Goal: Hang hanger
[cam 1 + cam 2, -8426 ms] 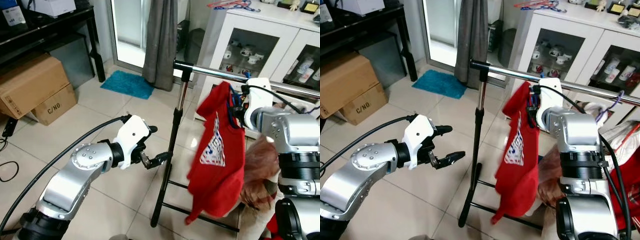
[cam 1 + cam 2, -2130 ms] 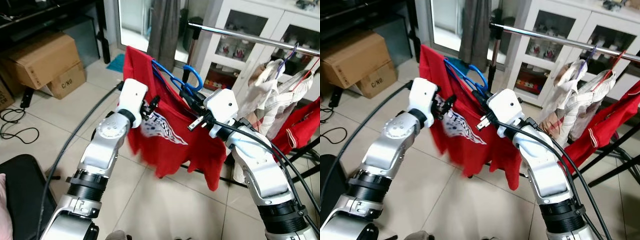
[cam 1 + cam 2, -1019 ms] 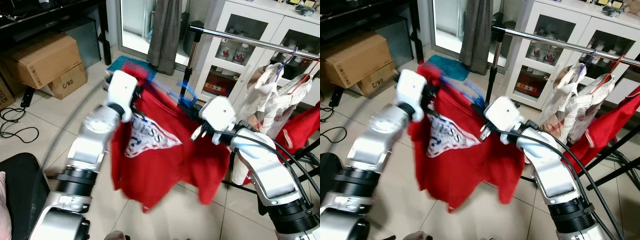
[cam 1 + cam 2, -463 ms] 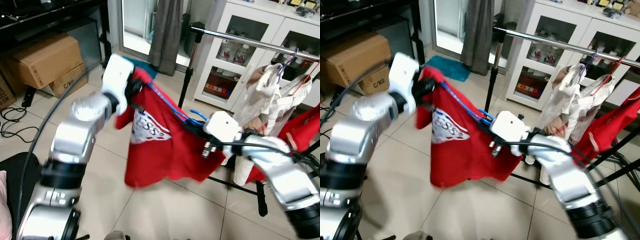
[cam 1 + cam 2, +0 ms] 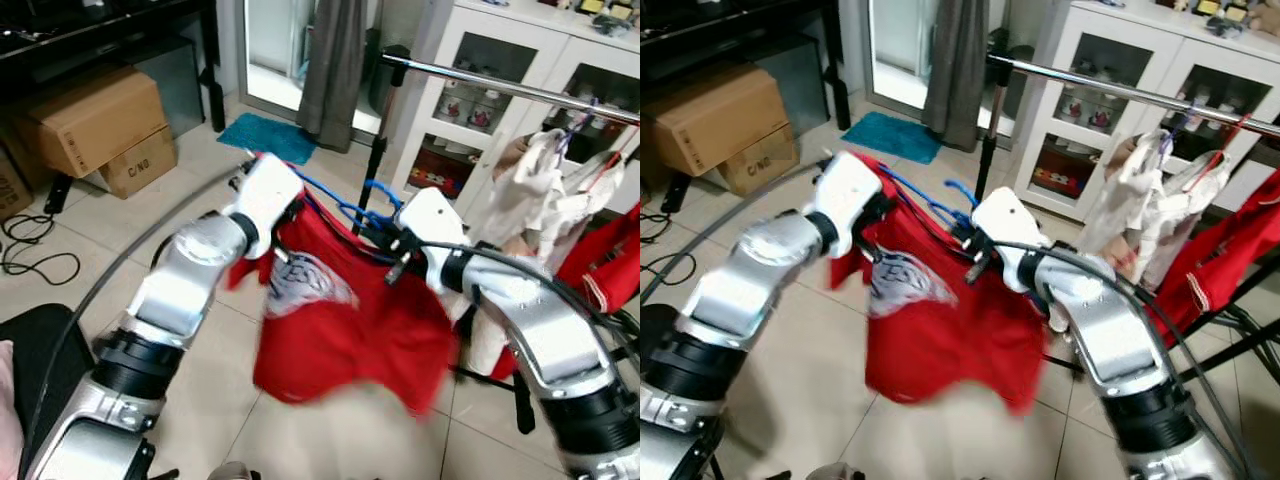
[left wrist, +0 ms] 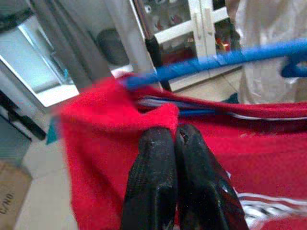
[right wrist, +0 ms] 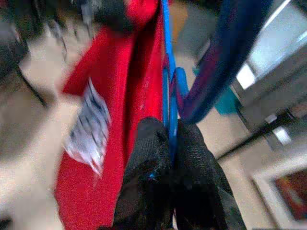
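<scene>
Hanger (image 7: 166,103) with red shirt (image 5: 350,330) pinched between both grippers' jaws.

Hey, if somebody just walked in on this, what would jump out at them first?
The red T-shirt on a blue hanger, held up mid-air in front of the robot: the left gripper pinches its shoulder fabric, the right gripper clamps the hanger wire. Behind them, a chrome clothes rail already carries other garments at its right end.
</scene>
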Available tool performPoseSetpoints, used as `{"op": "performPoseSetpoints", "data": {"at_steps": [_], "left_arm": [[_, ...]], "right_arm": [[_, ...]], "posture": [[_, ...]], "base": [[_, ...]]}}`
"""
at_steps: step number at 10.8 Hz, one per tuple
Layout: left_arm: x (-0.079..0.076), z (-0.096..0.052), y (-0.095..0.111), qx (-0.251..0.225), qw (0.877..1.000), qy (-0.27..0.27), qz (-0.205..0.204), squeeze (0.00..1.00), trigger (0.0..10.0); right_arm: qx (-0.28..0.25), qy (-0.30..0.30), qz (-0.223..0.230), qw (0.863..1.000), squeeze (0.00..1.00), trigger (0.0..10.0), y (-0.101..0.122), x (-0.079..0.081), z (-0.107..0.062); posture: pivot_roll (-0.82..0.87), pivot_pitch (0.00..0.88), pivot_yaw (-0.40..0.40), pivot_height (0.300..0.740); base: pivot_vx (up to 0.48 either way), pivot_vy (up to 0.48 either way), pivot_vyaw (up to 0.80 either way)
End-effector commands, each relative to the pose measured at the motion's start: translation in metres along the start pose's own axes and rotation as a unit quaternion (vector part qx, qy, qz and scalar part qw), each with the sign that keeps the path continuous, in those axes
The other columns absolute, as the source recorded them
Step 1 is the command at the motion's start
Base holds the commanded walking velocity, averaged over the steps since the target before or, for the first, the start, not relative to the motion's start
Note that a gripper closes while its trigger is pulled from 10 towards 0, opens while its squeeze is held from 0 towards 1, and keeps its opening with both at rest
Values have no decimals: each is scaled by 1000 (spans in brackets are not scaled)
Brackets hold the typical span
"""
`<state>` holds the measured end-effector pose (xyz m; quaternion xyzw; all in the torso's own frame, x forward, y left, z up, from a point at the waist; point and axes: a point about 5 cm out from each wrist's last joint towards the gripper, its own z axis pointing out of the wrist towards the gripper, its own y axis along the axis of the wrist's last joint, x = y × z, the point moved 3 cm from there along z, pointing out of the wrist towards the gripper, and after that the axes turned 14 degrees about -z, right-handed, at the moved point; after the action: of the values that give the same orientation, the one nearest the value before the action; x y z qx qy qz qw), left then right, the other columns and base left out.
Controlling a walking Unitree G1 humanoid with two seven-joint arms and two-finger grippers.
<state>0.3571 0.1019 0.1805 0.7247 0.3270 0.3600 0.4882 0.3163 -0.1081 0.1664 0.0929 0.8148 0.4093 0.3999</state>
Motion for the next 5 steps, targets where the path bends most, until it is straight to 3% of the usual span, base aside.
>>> {"op": "performPoseSetpoints", "data": {"at_steps": [1, 2, 3, 4, 5], "left_arm": [[-2, 1, 10, -20, 1000, 5, 15, 0, 0], [-1, 1, 18, -38, 999, 5, 11, 0, 0], [5, 0, 23, -49, 999, 18, 12, 0, 0], [15, -4, 34, -67, 997, 37, 15, 0, 0], [30, -9, 42, -77, 995, 66, 20, 0, 0]], "right_arm": [[30, 9, -27, 999, 0, 10000, -5, 0, -2], [65, 25, -39, 997, 0, 8039, -18, 4, -3], [83, 48, -36, 995, 0, 0, -25, 10, -5], [119, 85, -52, 988, 0, 0, -38, 19, -11], [108, 90, -25, 990, 0, 0, -37, 19, -13]], "posture": [[45, 0, -90, 740], [45, 0, -90, 740], [45, 0, -90, 740], [50, 0, -92, 740], [57, 0, -95, 740]], "base": [[0, 0, 0], [0, 0, 0], [0, 0, 0], [0, 0, 0], [0, 0, 0]]}}
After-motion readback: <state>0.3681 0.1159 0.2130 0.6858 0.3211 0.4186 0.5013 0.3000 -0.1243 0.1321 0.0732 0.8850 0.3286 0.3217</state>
